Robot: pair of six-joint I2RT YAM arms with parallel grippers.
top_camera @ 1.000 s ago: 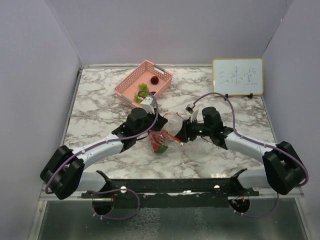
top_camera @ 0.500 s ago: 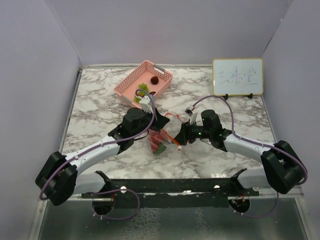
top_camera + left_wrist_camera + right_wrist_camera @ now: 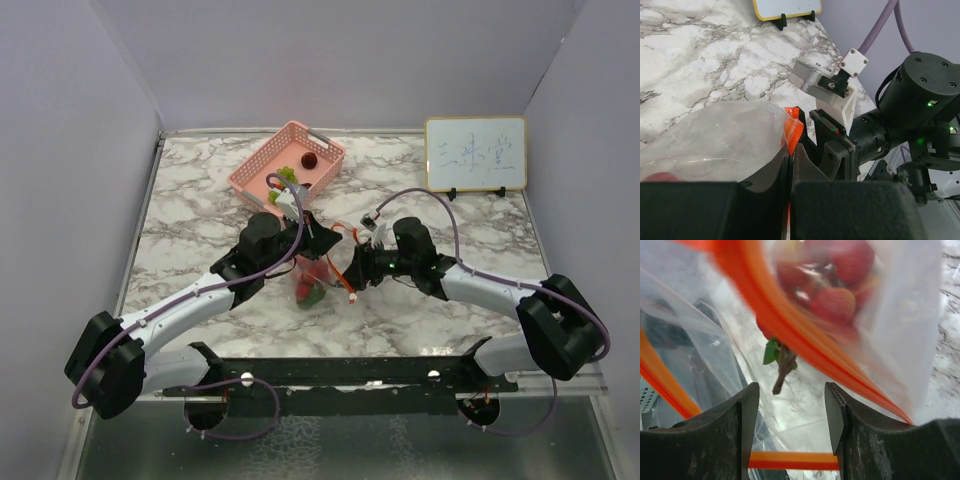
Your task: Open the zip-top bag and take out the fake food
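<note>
from above: small, crinkly, see-through plastic zip-top bag (image 3: 318, 272) held up off the grey-veined marble table (image 3: 200, 200) between the black left gripper (image 3: 318, 240) and the black right gripper (image 3: 352, 272), with glossy red and green plastic fake food (image 3: 312, 288) sagging at the bottom and a few more pieces lying in the pink plastic mesh basket (image 3: 262, 165) behind. could dump the load onto the marble, short of the basket, on a sudden opening with the bag tilted. faint blue handwriting on the small yellow-framed whiteboard (image 3: 475, 153), too small to read. left wrist: dark fingers (image 3: 760, 180) pressed together on the thin red-orange zip strip (image 3: 794, 125), no gap showing. could tear the film or slip off the strip if pulled hard against the other arm. right wrist: fingers (image 3: 742, 435) parted, nothing visibly clamped, one run of strip crossing the gap low down, another slanting past in front. could close on both lips at once and keep the mouth sealed, or catch only bare film. no brand or print visible on the bag.
</note>
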